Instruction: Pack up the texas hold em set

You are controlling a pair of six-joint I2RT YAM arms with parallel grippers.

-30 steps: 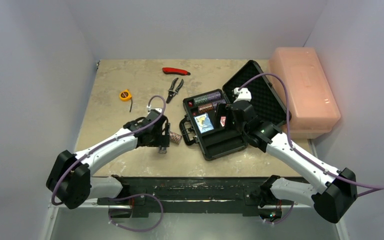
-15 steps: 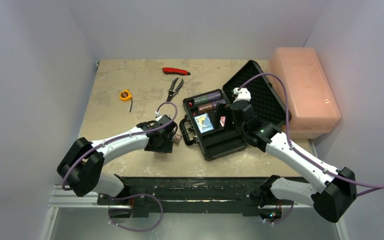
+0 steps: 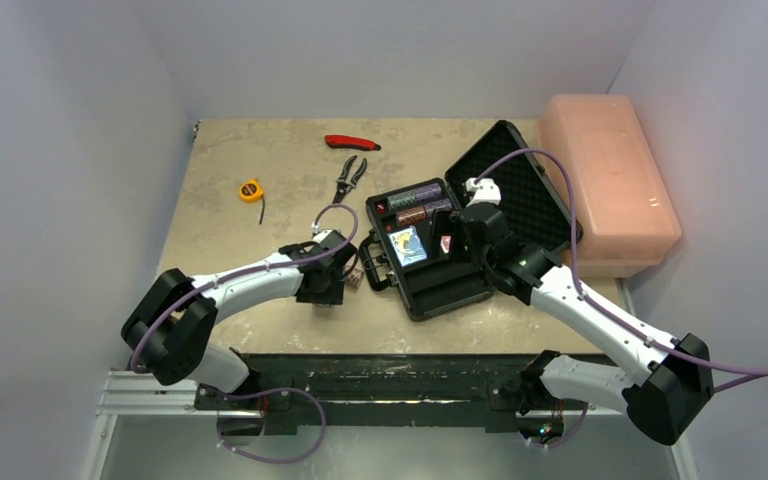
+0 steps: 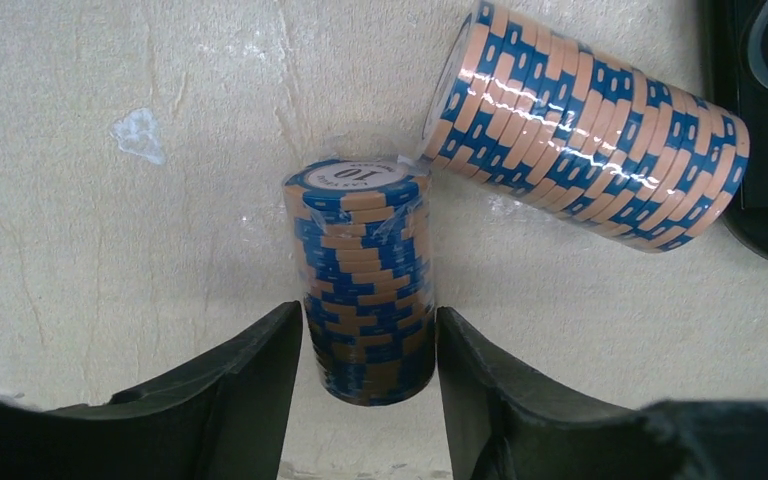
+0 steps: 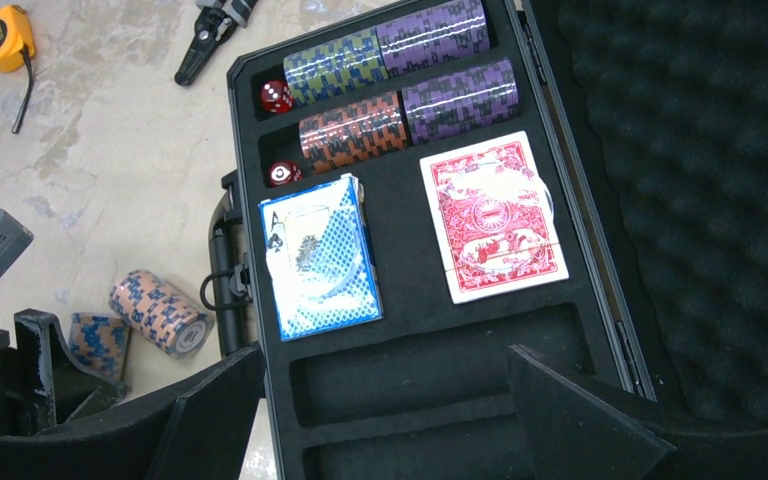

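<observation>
While upright chip stack (image 4: 368, 290) stands within left gripper (image 4: 370, 315) | clamped or not: cannot tell; right gripper (image 5: 382, 352) | spread wide over briefcase (image 5: 400, 250)

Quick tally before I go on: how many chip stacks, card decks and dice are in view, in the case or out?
Chip stacks: 6 (4 in the case, 2 on the table)
Card decks: 2
Dice: 2
Total: 10
</observation>
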